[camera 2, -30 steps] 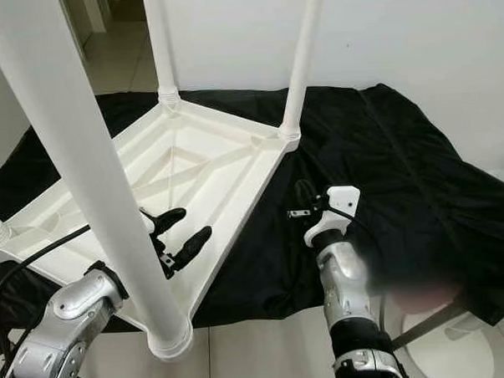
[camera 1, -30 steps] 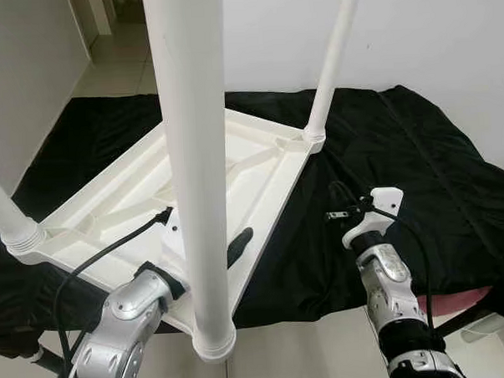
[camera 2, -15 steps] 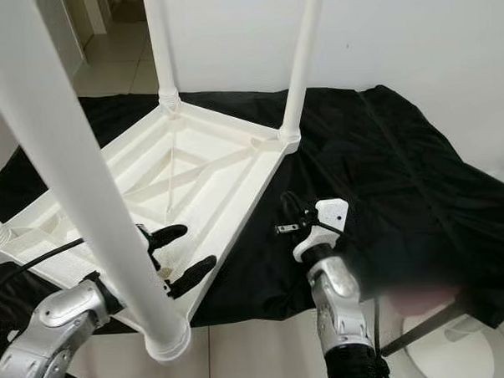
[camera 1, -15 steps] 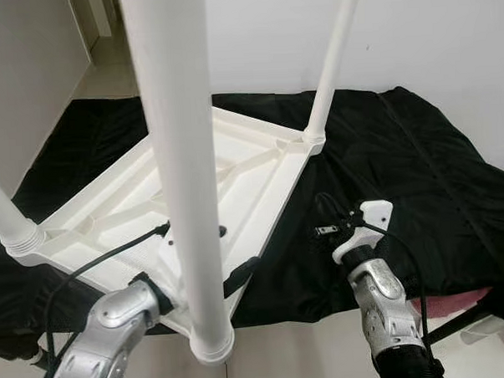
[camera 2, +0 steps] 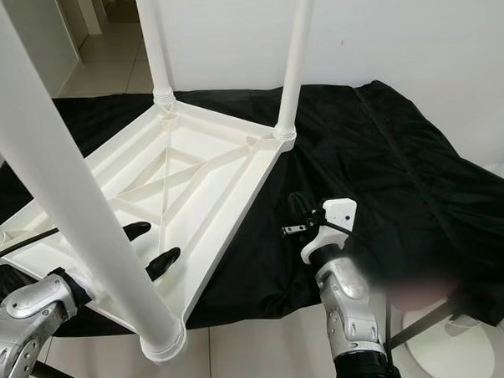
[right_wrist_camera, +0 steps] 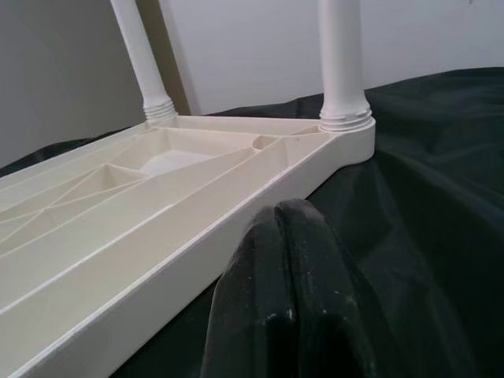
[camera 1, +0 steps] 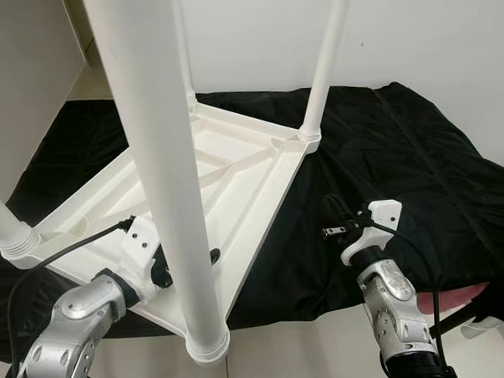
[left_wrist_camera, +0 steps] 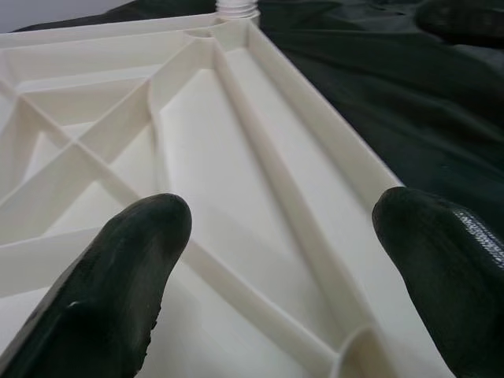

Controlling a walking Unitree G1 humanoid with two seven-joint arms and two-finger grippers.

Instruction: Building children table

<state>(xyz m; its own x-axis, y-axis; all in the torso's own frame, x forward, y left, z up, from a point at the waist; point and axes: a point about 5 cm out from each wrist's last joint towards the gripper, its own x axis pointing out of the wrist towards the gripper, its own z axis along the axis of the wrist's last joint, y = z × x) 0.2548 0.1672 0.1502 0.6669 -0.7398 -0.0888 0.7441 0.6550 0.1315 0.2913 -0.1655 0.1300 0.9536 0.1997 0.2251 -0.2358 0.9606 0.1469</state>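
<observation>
A white plastic children's table (camera 2: 203,168) lies upside down on a black cloth (camera 1: 400,141), with its legs pointing up. The nearest leg (camera 1: 164,176) stands at the front corner and crosses the view. My left gripper (camera 2: 151,246) is open just above the ribbed underside (left_wrist_camera: 236,181) near that corner, with nothing between its fingers (left_wrist_camera: 130,276). My right gripper (camera 1: 333,209) is shut and empty, low over the cloth, a little to the right of the table's right rim (right_wrist_camera: 197,236). Its closed fingers (right_wrist_camera: 291,291) point along that rim toward the far right leg (right_wrist_camera: 342,63).
The cloth covers a table top up to a white wall (camera 1: 429,30) behind. Tiled floor (camera 2: 242,348) shows in front. A pink stool seat (camera 1: 462,297) with dark legs stands at the lower right. A doorway (camera 2: 102,20) opens at the far left.
The near leg leans further left in the picture. My left gripper has drawn back slightly toward the front corner. The right gripper stays shut beside the rim.
</observation>
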